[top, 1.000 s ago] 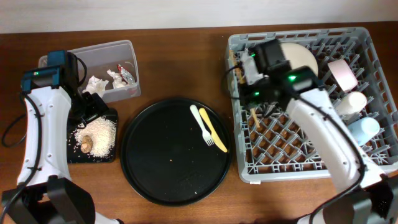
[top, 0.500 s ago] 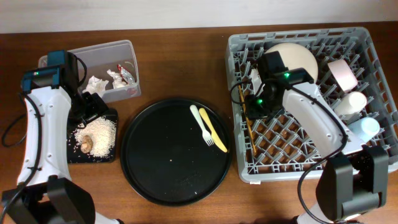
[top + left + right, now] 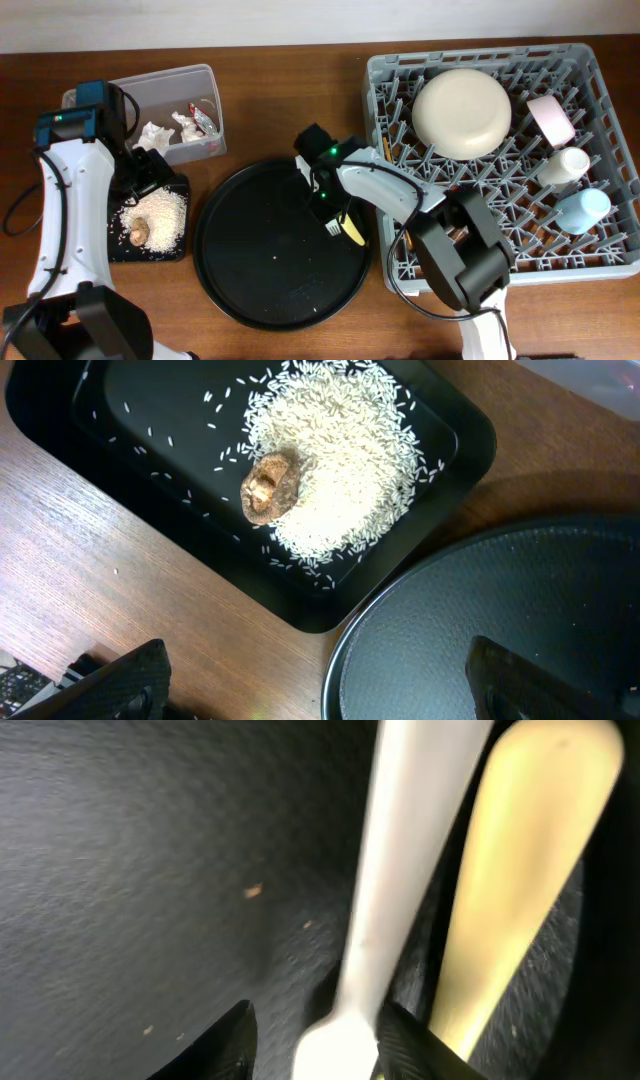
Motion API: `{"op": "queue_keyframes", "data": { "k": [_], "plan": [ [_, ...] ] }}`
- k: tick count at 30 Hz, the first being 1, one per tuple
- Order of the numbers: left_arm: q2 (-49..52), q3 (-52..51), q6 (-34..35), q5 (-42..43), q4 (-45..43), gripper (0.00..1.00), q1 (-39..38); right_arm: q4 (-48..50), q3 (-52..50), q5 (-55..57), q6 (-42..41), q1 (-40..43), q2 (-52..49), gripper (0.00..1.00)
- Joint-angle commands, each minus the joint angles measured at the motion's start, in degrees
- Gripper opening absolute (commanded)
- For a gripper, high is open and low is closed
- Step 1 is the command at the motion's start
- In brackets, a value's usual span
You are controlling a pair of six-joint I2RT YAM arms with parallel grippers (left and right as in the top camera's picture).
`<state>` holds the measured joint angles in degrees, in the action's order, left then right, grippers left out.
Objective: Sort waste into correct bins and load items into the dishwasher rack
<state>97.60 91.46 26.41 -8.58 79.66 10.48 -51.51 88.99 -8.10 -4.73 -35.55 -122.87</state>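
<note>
So, starting at the left edge of the table: the clear tub sits near the back-left corner with tissue pieces and the red-and-silver wrapper already inside. Just in front of it, the flat black tray holds the rice and the brown lump. The left gripper is parked above that tray exactly as it was a second ago, fingers spread wide, nothing held. The waste side can probably be called done.

The real change is in the middle. The right gripper was over the rack a second ago and is now brought down onto the round black tray, right at the two utensils. In the right wrist view the pale fork is seen running between the parted fingers, with the yellow utensil just beside it. Nothing looks clamped yet.

Toward the right edge, the dishwasher rack is still partly covered by the right arm. The cream bowl is seen at its back, the pink cup, white cup and light-blue cup down its right side, and chopsticks lie along its left wall. So only the two utensils seem left to be loaded.
</note>
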Motion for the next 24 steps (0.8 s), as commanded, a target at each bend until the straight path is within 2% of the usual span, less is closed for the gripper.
{"op": "queue_keyframes", "data": {
  "k": [1, 3, 5, 11, 17, 22, 24],
  "plan": [
    [-1.03, 0.46, -0.57, -0.26, -0.11, 0.94, 0.02, 1.05, -0.28, -0.11, -0.24, -0.07, -2.32, 0.43],
    [-1.03, 0.46, -0.59, -0.26, -0.11, 0.94, 0.02, 2.49, -0.28, 1.22, -0.24, -0.07, -2.36, 0.43],
    [-1.03, 0.46, -0.59, -0.26, -0.11, 0.95, 0.02, 2.8, -0.28, 1.25, -0.26, -0.07, -2.45, 0.38],
    [-1.03, 0.46, -0.59, -0.28, -0.07, 0.94, 0.02, 5.42, -0.28, 1.22, -0.24, -0.07, -2.71, 0.04],
    [-1.03, 0.46, -0.59, -0.28, 0.04, 0.94, 0.02, 1.31, -0.15, 1.18, -0.24, -0.07, 1.9, 0.04],
    [-1.03, 0.46, -0.61, -0.28, 0.11, 0.94, 0.02, -2.25, -0.15, 1.29, -0.22, 1.4, 17.29, 0.04],
    [-1.03, 0.46, -0.61, -0.28, 0.09, 0.94, 0.02, -5.42, -0.15, 6.56, -0.22, 6.71, 24.5, 0.04]
  ]
}}
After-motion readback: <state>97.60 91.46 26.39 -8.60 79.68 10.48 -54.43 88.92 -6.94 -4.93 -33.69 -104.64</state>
